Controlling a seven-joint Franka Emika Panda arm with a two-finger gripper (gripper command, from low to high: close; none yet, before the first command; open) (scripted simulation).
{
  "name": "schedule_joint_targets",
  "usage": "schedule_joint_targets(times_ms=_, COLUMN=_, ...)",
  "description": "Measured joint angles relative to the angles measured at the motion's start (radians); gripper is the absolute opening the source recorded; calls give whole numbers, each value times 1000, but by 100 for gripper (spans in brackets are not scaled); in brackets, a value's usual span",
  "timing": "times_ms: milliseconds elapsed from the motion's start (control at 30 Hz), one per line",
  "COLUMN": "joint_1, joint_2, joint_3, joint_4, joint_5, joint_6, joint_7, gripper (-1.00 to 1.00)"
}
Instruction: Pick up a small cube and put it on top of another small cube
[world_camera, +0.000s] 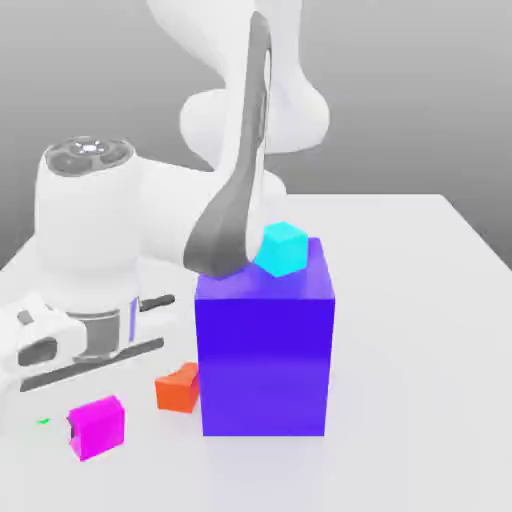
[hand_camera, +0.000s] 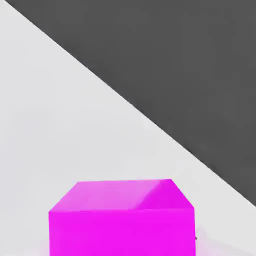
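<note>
The small cube (world_camera: 97, 425), bright magenta-pink, sits low at the exterior view's front left, just under my white hand. My gripper (world_camera: 90, 430) is shut on the small cube, and a sliver of one finger (world_camera: 72, 432) shows at its left edge. In the hand view the small cube (hand_camera: 121, 218) is very close, with white table beyond it. An orange-red cube (world_camera: 178, 388) lies on the table just right of the magenta one. A cyan cube (world_camera: 282, 248) rests on top of the big blue-violet block (world_camera: 265, 350).
The blue-violet block stands tall in the middle of the white table (world_camera: 420, 330), right beside the orange-red cube. My arm's links (world_camera: 240, 190) lean over the block's back left. The table's right side is open surface.
</note>
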Motion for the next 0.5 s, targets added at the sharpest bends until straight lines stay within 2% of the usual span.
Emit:
schedule_joint_targets(times_ms=133, joint_1=-117, joint_2=-98, joint_3=-112, joint_4=-106, joint_5=72, joint_6=-39, joint_7=7, gripper=-100)
schedule_joint_targets(times_ms=167, joint_1=-136, joint_2=-95, joint_3=-113, joint_4=-121, joint_5=108, joint_6=-32, joint_7=-14, gripper=-100)
schedule_joint_targets(times_ms=333, joint_1=-253, joint_2=35, joint_3=18, joint_4=-119, joint_5=330, joint_6=56, joint_7=-170, gripper=-100)
schedule_joint_targets(times_ms=367, joint_1=-280, joint_2=66, joint_3=52, joint_4=-116, joint_5=374, joint_6=77, joint_7=-201, gripper=100)
schedule_joint_targets(times_ms=500, joint_1=-280, joint_2=66, joint_3=52, joint_4=-116, joint_5=374, joint_6=77, joint_7=-201, gripper=100)
